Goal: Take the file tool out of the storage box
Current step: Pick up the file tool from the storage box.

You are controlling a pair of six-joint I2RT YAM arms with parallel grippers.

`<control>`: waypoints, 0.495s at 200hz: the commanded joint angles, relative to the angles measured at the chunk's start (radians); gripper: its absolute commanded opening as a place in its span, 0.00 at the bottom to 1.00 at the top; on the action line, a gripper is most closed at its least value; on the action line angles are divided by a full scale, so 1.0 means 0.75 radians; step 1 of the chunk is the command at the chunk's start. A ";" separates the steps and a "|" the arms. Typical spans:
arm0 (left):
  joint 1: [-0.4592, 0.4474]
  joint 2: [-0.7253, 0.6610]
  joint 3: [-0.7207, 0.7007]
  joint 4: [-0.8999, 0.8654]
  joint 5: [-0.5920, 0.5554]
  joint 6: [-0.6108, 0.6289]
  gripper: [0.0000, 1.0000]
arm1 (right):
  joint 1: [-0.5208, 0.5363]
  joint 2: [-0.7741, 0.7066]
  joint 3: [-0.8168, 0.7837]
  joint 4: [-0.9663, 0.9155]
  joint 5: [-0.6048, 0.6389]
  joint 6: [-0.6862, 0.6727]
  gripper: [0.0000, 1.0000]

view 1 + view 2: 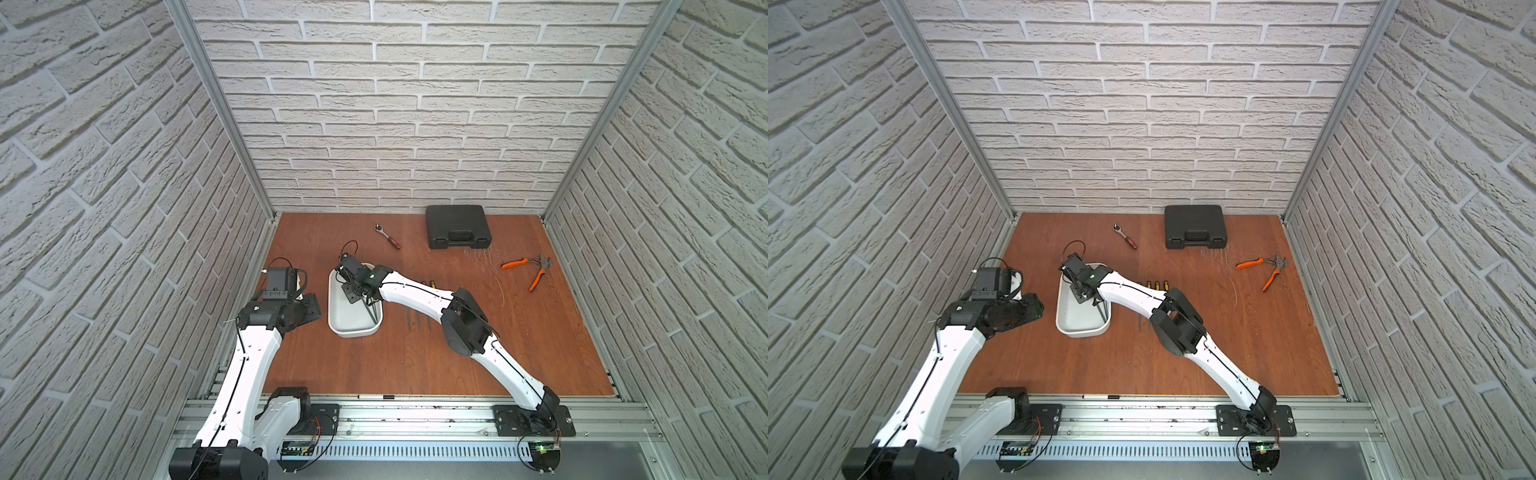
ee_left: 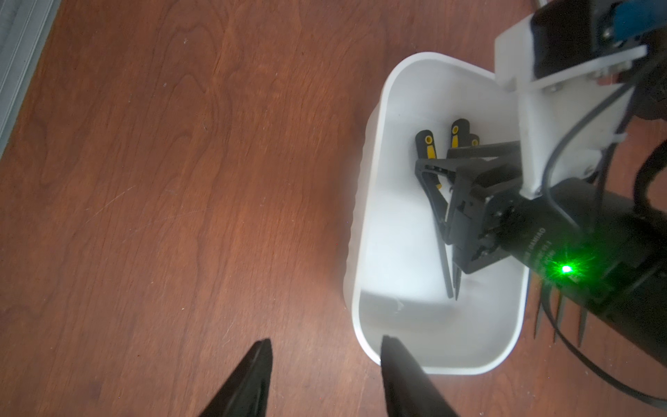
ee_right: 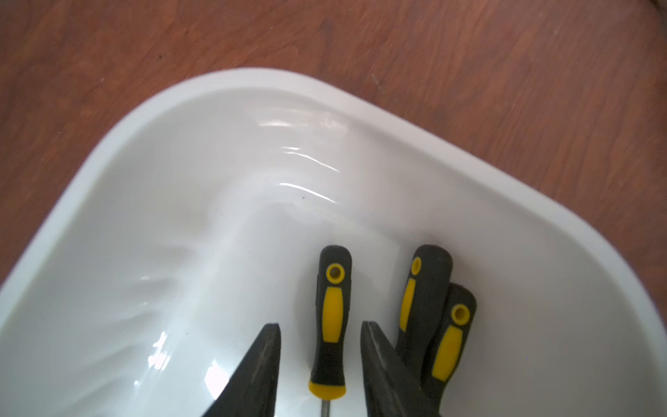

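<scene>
Right wrist view best shows the handles: the right gripper (image 3: 319,325) spread astride the file tool (image 3: 332,289), gaps either side, pinching nothing; two other files (image 3: 426,289) lie beside it in the storage box (image 3: 252,77). In both top views the arm hides those handles, leaving only blades (image 1: 372,311); the left gripper (image 2: 326,339) hangs spread off the box's left side; loose files (image 1: 1157,285) on the table (image 1: 374,365) are half hidden.
</scene>
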State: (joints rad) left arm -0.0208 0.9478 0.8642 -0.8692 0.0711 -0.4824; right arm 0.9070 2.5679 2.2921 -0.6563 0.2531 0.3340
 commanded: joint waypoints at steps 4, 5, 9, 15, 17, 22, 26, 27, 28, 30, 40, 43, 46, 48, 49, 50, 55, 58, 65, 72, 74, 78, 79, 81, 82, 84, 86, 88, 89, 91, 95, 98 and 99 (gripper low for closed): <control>0.001 -0.012 -0.003 -0.005 -0.011 0.019 0.55 | -0.003 0.026 0.035 -0.025 -0.016 0.024 0.42; 0.001 -0.012 -0.003 -0.005 -0.011 0.019 0.55 | -0.004 0.029 0.036 -0.025 -0.016 0.024 0.42; 0.001 -0.011 -0.003 -0.007 -0.011 0.019 0.55 | -0.003 0.030 0.037 -0.025 -0.020 0.027 0.42; 0.001 -0.012 -0.004 -0.008 -0.011 0.019 0.55 | -0.003 0.034 0.036 -0.025 -0.020 0.030 0.41; 0.001 -0.012 -0.005 -0.007 -0.011 0.019 0.55 | -0.004 0.036 0.036 -0.024 -0.023 0.031 0.41; 0.001 -0.012 -0.004 -0.007 -0.011 0.019 0.55 | -0.004 0.038 0.036 -0.025 -0.024 0.033 0.41; 0.001 -0.012 -0.004 -0.009 -0.009 0.019 0.55 | -0.003 0.041 0.036 -0.025 -0.024 0.035 0.40; 0.001 -0.012 -0.004 -0.008 -0.010 0.019 0.55 | -0.004 0.041 0.036 -0.025 -0.025 0.036 0.40; 0.001 -0.012 -0.005 -0.008 -0.011 0.019 0.55 | -0.003 0.041 0.036 -0.025 -0.025 0.037 0.40; 0.001 -0.012 -0.003 -0.007 -0.011 0.019 0.55 | -0.004 0.042 0.038 -0.026 -0.026 0.040 0.40; 0.000 -0.010 -0.002 -0.008 -0.013 0.021 0.55 | -0.003 0.045 0.038 -0.027 -0.029 0.046 0.36; 0.001 -0.011 -0.001 -0.009 -0.014 0.021 0.55 | -0.003 0.046 0.038 -0.027 -0.029 0.046 0.35; 0.001 -0.010 -0.001 -0.007 -0.014 0.021 0.55 | -0.003 0.046 0.038 -0.025 -0.031 0.048 0.32; 0.001 -0.011 -0.002 -0.007 -0.014 0.021 0.55 | -0.003 0.045 0.038 -0.025 -0.031 0.048 0.31; 0.001 -0.010 -0.002 -0.008 -0.014 0.021 0.55 | -0.003 0.044 0.038 -0.025 -0.031 0.048 0.29; 0.001 -0.010 0.000 -0.009 -0.014 0.021 0.55 | -0.003 0.044 0.038 -0.025 -0.031 0.048 0.28; 0.001 -0.010 0.000 -0.008 -0.015 0.023 0.55 | -0.003 0.043 0.038 -0.021 -0.033 0.050 0.21; 0.001 -0.010 0.001 -0.008 -0.015 0.023 0.55 | -0.004 0.041 0.038 -0.020 -0.033 0.050 0.17; 0.001 -0.008 0.002 -0.009 -0.016 0.024 0.55 | -0.003 0.037 0.038 -0.017 -0.035 0.050 0.09; 0.002 -0.006 0.004 -0.009 -0.015 0.025 0.55 | -0.003 0.030 0.038 -0.012 -0.034 0.050 0.05; 0.001 -0.006 0.003 -0.010 -0.015 0.025 0.55 | -0.003 0.027 0.037 -0.011 -0.033 0.050 0.04; 0.001 -0.006 0.005 -0.010 -0.015 0.025 0.55 | -0.003 0.023 0.036 -0.007 -0.032 0.051 0.04; 0.001 -0.006 0.005 -0.011 -0.015 0.025 0.55 | -0.003 0.020 0.035 -0.005 -0.031 0.050 0.04; 0.001 -0.006 0.006 -0.010 -0.015 0.025 0.55 | -0.003 0.016 0.035 -0.001 -0.031 0.051 0.04; 0.001 -0.006 0.006 -0.009 -0.015 0.025 0.55 | -0.003 0.014 0.033 -0.001 -0.031 0.051 0.04; 0.001 -0.005 0.006 -0.010 -0.015 0.025 0.55 | -0.003 0.009 0.033 0.003 -0.030 0.052 0.03; 0.001 -0.004 0.007 -0.010 -0.016 0.025 0.55 | -0.003 0.005 0.031 0.008 -0.030 0.052 0.03; 0.001 -0.004 0.006 -0.011 -0.015 0.026 0.55 | -0.003 0.001 0.029 0.012 -0.032 0.054 0.03; 0.001 -0.004 0.006 -0.011 -0.015 0.026 0.55 | -0.003 -0.002 0.028 0.014 -0.032 0.053 0.03; 0.001 -0.004 0.006 -0.010 -0.017 0.026 0.55 | -0.004 -0.005 0.026 0.018 -0.032 0.053 0.03; 0.000 -0.005 0.007 -0.009 -0.017 0.025 0.55 | -0.003 -0.016 0.023 0.028 -0.033 0.055 0.03; 0.001 -0.004 0.006 -0.008 -0.017 0.025 0.55 | -0.003 -0.026 0.019 0.038 -0.034 0.054 0.03; 0.001 -0.004 0.005 -0.009 -0.017 0.024 0.55 | -0.004 -0.028 0.019 0.040 -0.034 0.054 0.03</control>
State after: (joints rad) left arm -0.0208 0.9482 0.8642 -0.8692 0.0708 -0.4786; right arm 0.9070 2.5931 2.3070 -0.6685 0.2276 0.3656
